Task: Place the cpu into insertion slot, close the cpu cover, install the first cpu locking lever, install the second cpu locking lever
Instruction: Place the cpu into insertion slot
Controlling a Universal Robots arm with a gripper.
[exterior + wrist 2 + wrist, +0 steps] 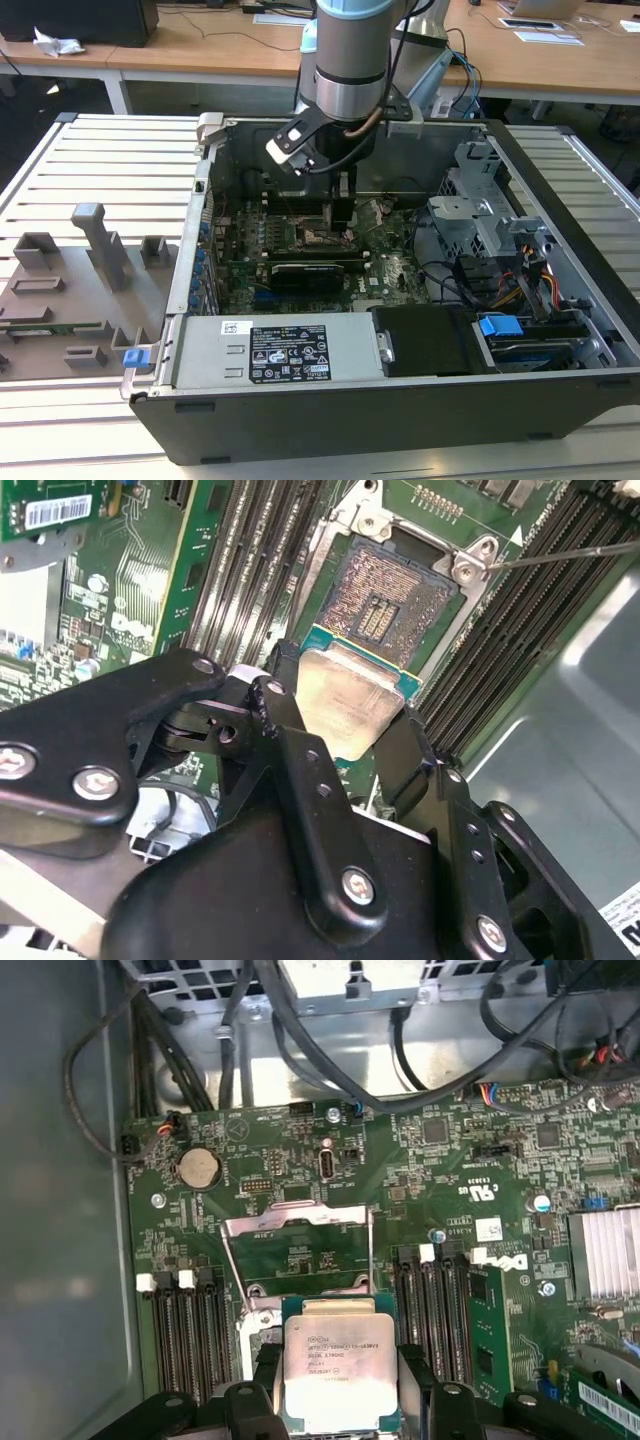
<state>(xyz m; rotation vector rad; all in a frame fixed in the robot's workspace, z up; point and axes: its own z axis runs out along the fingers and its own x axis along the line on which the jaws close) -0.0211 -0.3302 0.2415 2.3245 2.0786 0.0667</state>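
Jaws: clenched on the cpu [350, 705], one finger on each of two opposite edges, metal top facing the wrist cameras.
Step in hand: placing the cpu. It hangs just short of the insertion slot [392, 598], its far edge overlapping the slot's near rim, and looks unseated. The contact grid lies bare. By my judgement, seating calls for the chip to be square over the slot and level, then released without dragging.

Remaining items, largest first:
- Table [100, 150]: white, slatted, carrying everything.
- Computer case [400, 420]: open-topped, with the arm reaching down into it.
- Grey fixture board [60, 300]: on the exterior view's left, well apart from the work.
- Power supply [270, 350]: along the case's near wall.
- Motherboard [450, 1160]: green, bordering the slot.
- Cables [330, 1055]: black, looped beyond the board, clear of the slot.
- Memory slots [250, 570]: long, black, flanking the slot closely on both sides, leaving little room for the fingers.
- Cpu cover [300, 1217]: swung up beyond the slot, out of the way.
- Thin metal rod [570, 553]: probably a locking lever, unlatched, by the slot's corner.
- Coin battery [198, 1168].
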